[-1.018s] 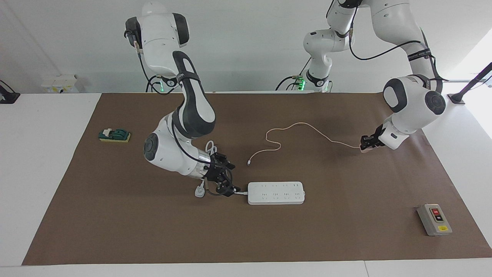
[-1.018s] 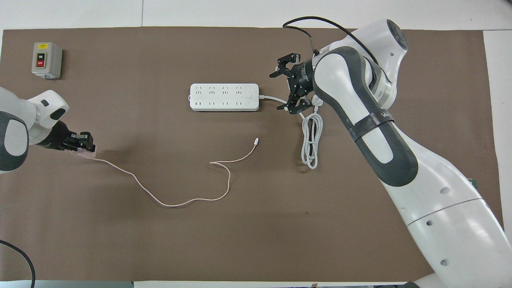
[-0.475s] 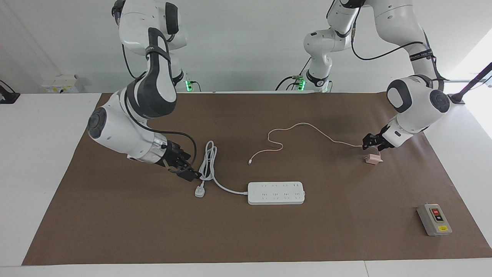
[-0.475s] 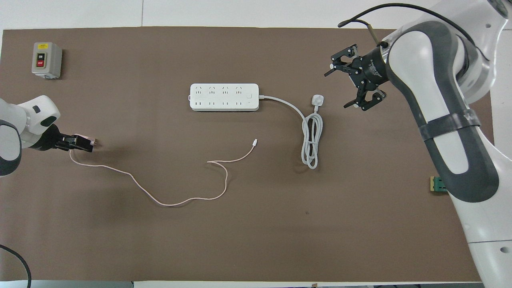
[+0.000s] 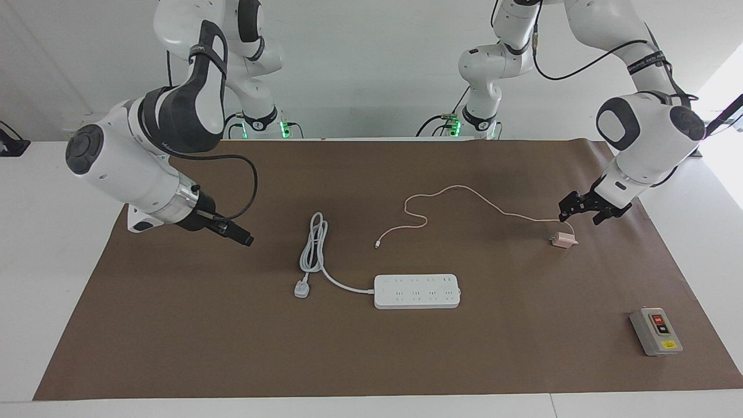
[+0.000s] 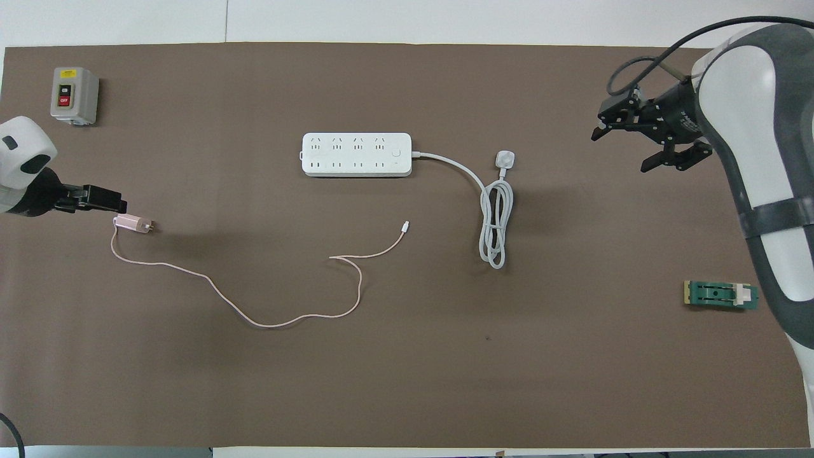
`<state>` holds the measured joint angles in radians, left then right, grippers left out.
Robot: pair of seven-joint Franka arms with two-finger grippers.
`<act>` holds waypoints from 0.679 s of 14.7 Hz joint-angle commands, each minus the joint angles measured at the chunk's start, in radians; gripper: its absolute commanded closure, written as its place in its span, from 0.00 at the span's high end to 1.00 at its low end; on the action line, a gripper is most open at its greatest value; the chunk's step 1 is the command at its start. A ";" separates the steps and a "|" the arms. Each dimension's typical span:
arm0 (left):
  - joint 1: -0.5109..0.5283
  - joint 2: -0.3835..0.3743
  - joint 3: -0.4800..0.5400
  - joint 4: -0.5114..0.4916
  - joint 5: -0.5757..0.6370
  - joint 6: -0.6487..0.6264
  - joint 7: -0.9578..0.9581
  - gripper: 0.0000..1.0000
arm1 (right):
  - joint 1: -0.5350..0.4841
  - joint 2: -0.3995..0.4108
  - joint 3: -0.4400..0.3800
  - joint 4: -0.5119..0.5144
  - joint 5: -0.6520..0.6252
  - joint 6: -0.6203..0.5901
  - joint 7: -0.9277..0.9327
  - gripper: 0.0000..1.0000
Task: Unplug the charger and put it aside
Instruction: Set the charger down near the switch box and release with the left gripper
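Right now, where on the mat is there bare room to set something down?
The wide strip of brown mat nearer the robots than the charger and its cable is bare. So is the band farther away than the power strip. It is crowded between the strip, its coiled cord and the pink cable.

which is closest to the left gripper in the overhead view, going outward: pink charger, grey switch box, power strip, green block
From the left gripper, nearest first:
1. Pink charger, lying on the mat right beside the gripper, not held.
2. Grey switch box, farther from the robots, at the left arm's end.
3. Power strip, mid-table.
4. Green block, at the right arm's end.
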<state>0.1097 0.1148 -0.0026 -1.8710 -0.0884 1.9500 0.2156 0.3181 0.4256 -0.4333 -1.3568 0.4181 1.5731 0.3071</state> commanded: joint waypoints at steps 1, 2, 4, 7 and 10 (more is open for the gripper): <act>-0.037 0.006 0.000 0.156 -0.007 -0.159 -0.157 1.00 | -0.030 -0.048 0.004 -0.031 -0.076 0.001 -0.211 1.00; -0.054 -0.004 0.001 0.167 -0.002 -0.178 -0.185 1.00 | -0.037 -0.056 0.004 -0.028 -0.099 0.002 -0.267 1.00; -0.071 -0.032 0.000 0.176 -0.002 -0.186 -0.296 1.00 | -0.054 -0.085 0.005 -0.028 -0.151 0.002 -0.368 1.00; -0.097 -0.069 -0.002 0.173 0.005 -0.268 -0.392 1.00 | -0.099 -0.140 0.034 -0.030 -0.235 0.002 -0.499 1.00; -0.120 -0.112 -0.004 0.142 0.061 -0.319 -0.392 1.00 | -0.230 -0.240 0.233 -0.053 -0.405 -0.002 -0.526 1.00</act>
<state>0.0125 0.0482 -0.0156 -1.6950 -0.0608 1.6648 -0.1575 0.1752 0.2777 -0.3392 -1.3593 0.1105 1.5723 -0.1932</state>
